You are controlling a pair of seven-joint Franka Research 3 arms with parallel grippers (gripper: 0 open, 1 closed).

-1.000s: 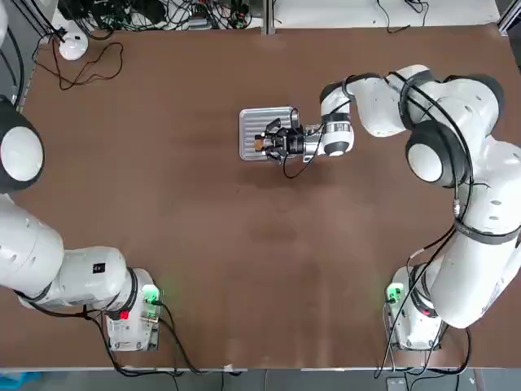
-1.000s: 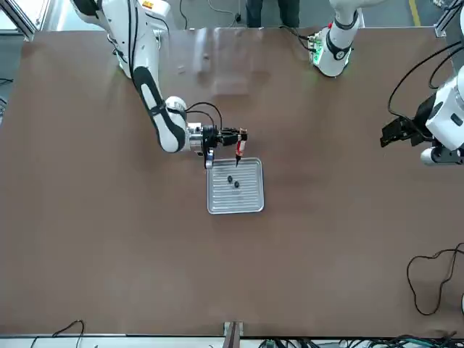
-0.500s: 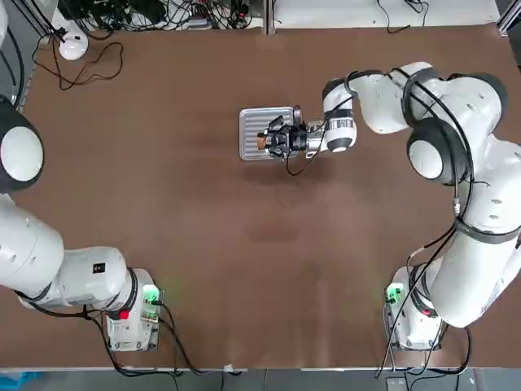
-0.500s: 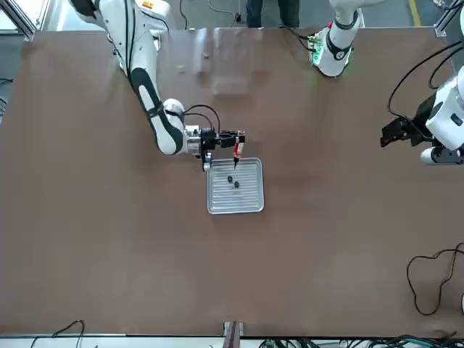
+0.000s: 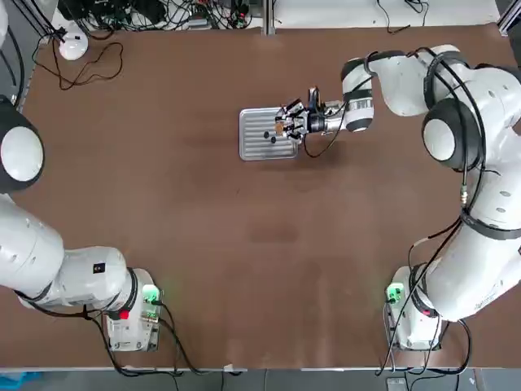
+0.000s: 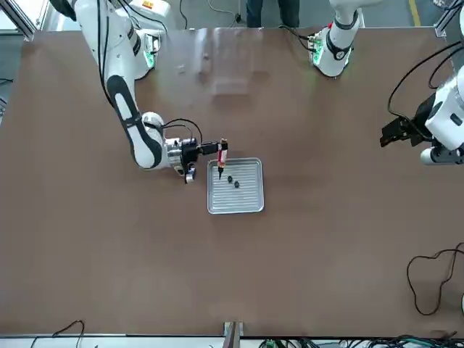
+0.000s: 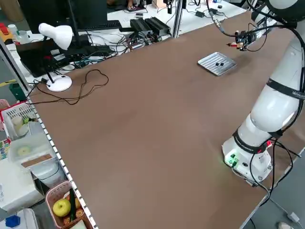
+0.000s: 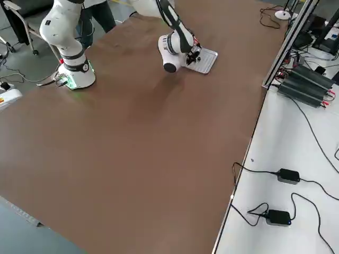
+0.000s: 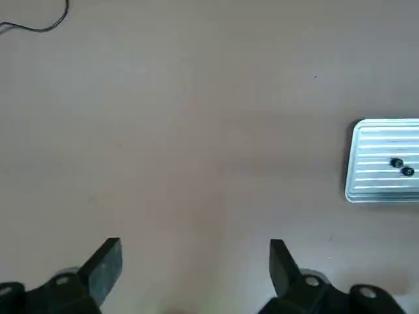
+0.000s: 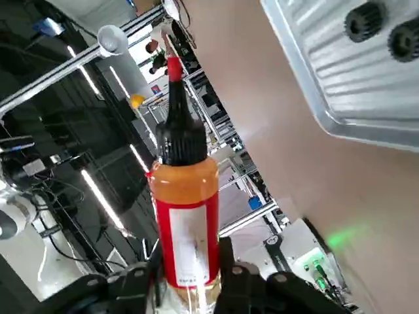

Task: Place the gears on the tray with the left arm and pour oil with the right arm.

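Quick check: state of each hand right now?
Left hand: open, empty.
Right hand: closed on the oil bottle, above the tray's edge.

Hidden, cropped or too small to read

My right gripper (image 10: 190,278) covers the oil bottle's (image 10: 185,222) base, its label print is blurred, the wrist frame's edge crops the tray (image 10: 366,78), and the gears (image 7: 219,63) are mere specks in the side view.
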